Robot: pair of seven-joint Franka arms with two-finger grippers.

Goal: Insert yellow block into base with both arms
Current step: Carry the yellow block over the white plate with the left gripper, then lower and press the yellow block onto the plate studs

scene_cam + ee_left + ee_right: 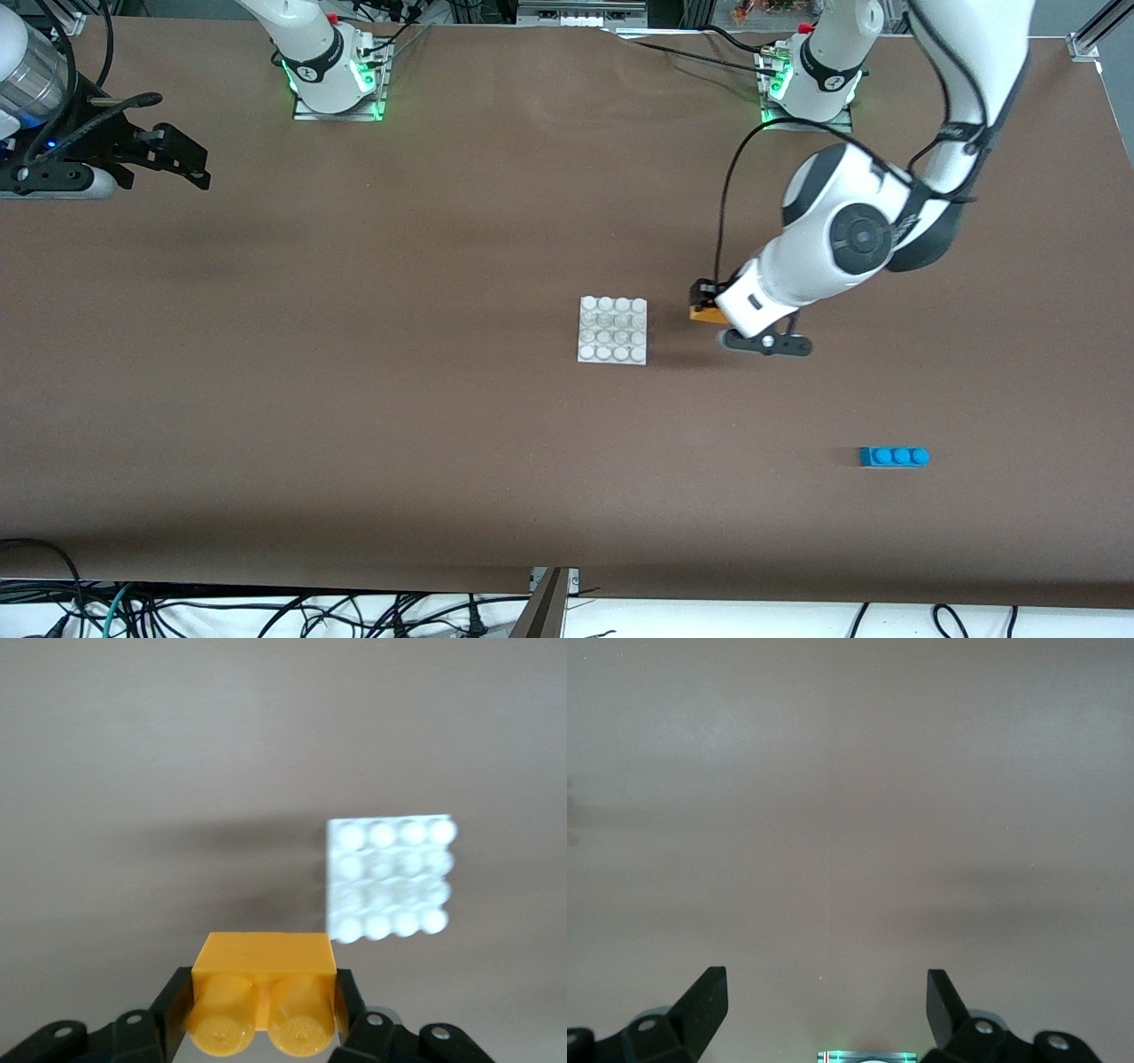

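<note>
My left gripper (706, 306) is shut on the yellow block (705, 313) and holds it above the table, beside the base (612, 330) toward the left arm's end. In the left wrist view the yellow block (265, 988) sits between the black fingers (173, 1001) with its two studs toward the camera, and the white base (391, 878) with its stud grid lies on the table apart from it. My right gripper (182, 159) waits open and empty over the table's right arm's end; its fingers (704, 1001) stand wide apart over bare table.
A blue three-stud brick (893, 456) lies nearer the front camera than the base, toward the left arm's end. The arm bases (335, 80) stand along the table's edge farthest from the front camera. Brown table surface (354, 399) surrounds the base.
</note>
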